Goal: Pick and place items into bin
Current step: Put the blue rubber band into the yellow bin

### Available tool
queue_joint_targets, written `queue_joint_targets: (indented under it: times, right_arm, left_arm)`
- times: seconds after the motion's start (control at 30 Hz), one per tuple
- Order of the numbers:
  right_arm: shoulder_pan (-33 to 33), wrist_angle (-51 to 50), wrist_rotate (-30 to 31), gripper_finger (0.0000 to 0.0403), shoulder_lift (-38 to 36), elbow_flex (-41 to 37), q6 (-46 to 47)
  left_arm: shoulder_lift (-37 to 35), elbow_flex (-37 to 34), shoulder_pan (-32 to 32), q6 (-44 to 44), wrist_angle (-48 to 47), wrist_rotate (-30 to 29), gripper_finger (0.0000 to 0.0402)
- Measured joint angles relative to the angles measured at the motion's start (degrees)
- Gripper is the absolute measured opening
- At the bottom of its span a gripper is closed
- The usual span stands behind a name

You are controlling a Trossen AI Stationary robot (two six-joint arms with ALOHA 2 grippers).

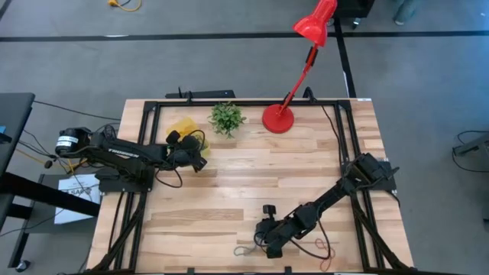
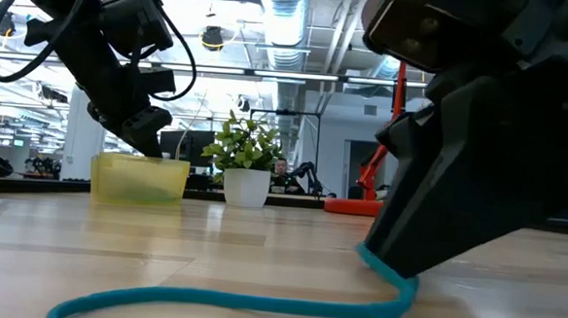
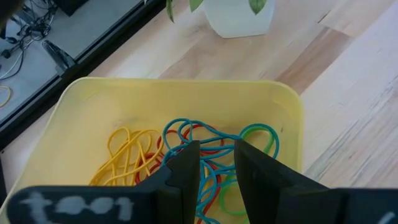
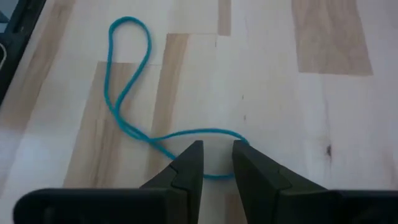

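Observation:
A blue loop [image 4: 118,106] lies flat on the wooden table near its front edge and also shows in the low view [image 2: 208,299]. My right gripper [image 4: 217,152] is open and has come down on the loop's near end, with one strand [image 4: 217,177] crossing the gap between the fingers. The yellow bin [image 1: 179,126] stands at the far left and holds several loops in yellow, red, blue and green [image 3: 205,140]. My left gripper [image 3: 217,152] hangs open just above the bin with nothing between its fingers. My right gripper slants down from the far right, and its fingertips [image 2: 386,262] stand at the table on either side of the blue loop's end strand. The loop lies slack on the wood. Whether the fingers touch it I cannot tell.
A small potted plant [image 1: 227,118] and a red lamp's base [image 1: 278,118] stand at the far edge beside the bin. A thin red loop [image 1: 325,248] lies near the front right. Black frame rails [image 1: 145,137] run along the table's sides.

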Motion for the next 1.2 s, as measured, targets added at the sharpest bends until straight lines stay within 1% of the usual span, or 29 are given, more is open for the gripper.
queue_joint_targets:
  times: [0.17,0.3,0.37,0.43,0.5,0.7,0.83,1.0,1.1,1.2]
  right_arm:
    - [-1.60,3.31,0.67,0.0082,0.22,-0.12,-1.78]
    - [-3.10,3.12,0.46,0.0082,0.20,-0.12,-1.84]
    - [-3.50,3.22,-0.05,0.0082,0.20,-0.12,-2.21]
    - [-3.83,3.05,-1.79,0.0082,0.20,-0.12,-2.32]
    - [-3.73,3.01,-2.99,0.0082,0.20,-0.12,-2.25]
    - [-1.67,0.69,-2.57,0.0082,0.00,0.06,-2.25]
    - [-1.40,0.00,0.54,0.0082,1.47,0.30,-1.88]
    - [-2.55,1.74,-0.98,0.0081,3.49,0.37,-1.49]
    - [-2.74,2.47,-1.40,0.0069,3.89,0.41,-2.16]
    - [-2.78,3.49,-2.10,0.0028,3.59,0.21,-4.45]
  left_arm:
    - [0.00,0.00,0.00,0.00,0.00,0.00,0.0091]
    - [0.00,0.00,0.00,0.02,-0.02,0.02,0.0091]
    - [0.00,0.00,0.00,0.02,-0.12,0.02,0.0091]
    - [0.00,0.00,0.00,0.02,-0.26,0.02,0.0091]
    - [0.00,0.00,0.02,0.02,-0.39,0.02,0.0091]
    - [0.00,0.00,0.01,0.04,-0.39,0.02,0.0091]
    - [0.00,0.00,0.02,0.07,-0.37,0.02,0.0091]
    - [0.00,0.00,0.02,0.39,-0.12,0.04,0.0091]
    - [0.00,0.00,-0.24,1.10,0.90,0.04,0.0091]
    - [-0.04,0.02,-1.00,3.61,4.02,0.10,0.0091]
